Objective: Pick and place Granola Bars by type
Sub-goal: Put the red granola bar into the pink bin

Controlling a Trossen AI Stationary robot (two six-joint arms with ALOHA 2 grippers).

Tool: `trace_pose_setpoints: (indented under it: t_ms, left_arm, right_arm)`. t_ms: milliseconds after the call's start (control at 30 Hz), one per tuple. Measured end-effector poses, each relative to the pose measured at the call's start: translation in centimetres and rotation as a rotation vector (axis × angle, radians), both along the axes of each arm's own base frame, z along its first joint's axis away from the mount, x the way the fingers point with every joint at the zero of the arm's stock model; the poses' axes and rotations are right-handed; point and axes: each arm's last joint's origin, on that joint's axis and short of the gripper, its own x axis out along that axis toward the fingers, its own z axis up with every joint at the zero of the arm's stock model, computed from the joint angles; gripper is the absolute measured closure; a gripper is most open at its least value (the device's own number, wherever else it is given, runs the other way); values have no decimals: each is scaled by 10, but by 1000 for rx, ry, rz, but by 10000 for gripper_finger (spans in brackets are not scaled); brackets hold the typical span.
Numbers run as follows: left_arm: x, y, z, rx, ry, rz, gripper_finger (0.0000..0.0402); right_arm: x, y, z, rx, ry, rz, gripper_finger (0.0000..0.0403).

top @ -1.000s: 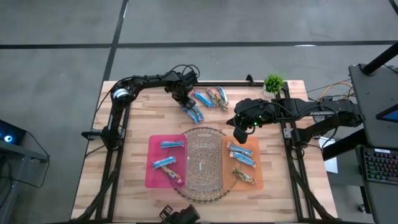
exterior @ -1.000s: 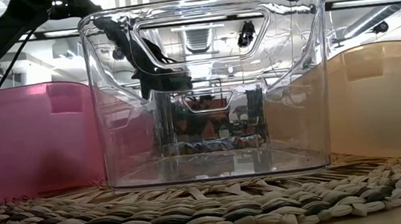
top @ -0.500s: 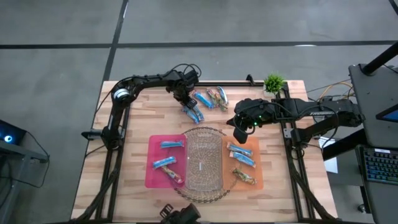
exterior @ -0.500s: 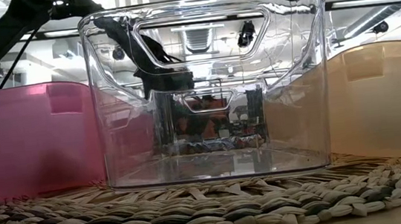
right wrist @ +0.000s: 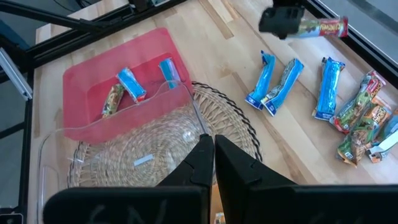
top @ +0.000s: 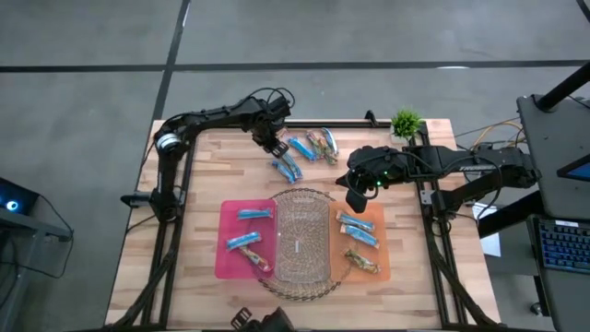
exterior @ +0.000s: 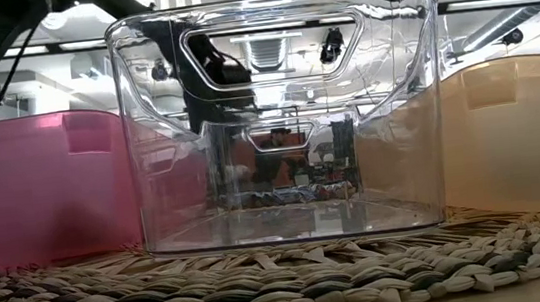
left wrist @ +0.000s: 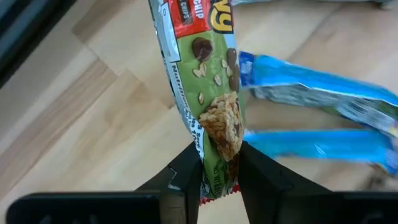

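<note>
My left gripper point(top: 274, 139) hovers over the far part of the table, shut on a green-and-red granola bar point(left wrist: 211, 93); the right wrist view shows this gripper point(right wrist: 283, 20) too, with the bar point(right wrist: 323, 27) sticking out of it. Two blue bars point(top: 289, 167) lie flat on the wood below, and more blue and tan bars point(top: 316, 145) lie beside them. My right gripper point(top: 355, 199) waits shut by the orange tray's far left corner, touching nothing. In the right wrist view its shut fingers point(right wrist: 209, 152) point at the woven mat. My left gripper pinches the green-and-red bar between its two fingers point(left wrist: 186, 174) at one end of the wrapper point(left wrist: 219, 163). The rest of the bar sticks out sideways from the fingertips, roughly level. The bar is lifted clear of the table.
A clear bin point(top: 301, 242) stands on a woven mat point(exterior: 264, 287) at the table's near middle. A pink tray point(top: 226, 261) holding bars is on its left, an orange tray point(top: 380, 231) holding bars on its right. A small potted plant point(top: 405, 122) stands at the far right.
My left gripper has risen from just above the loose bars, with the green-and-red bar lifted clear in its fingers. The blue bars under it have stayed on the wood.
</note>
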Motion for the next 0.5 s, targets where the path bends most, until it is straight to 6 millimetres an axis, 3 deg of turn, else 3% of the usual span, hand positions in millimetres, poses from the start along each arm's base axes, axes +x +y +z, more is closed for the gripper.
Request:
trace_pose_setpoints:
  t_ms: [233,500]
  left_arm:
    - [-15,-18,42,23,-47,-23,326]
    - [-35,-59,97,56,-135,-95,326]
  right_arm:
    - [0,0,0,-10,0,7,394]
    - [0,0,0,-21,1,16,394]
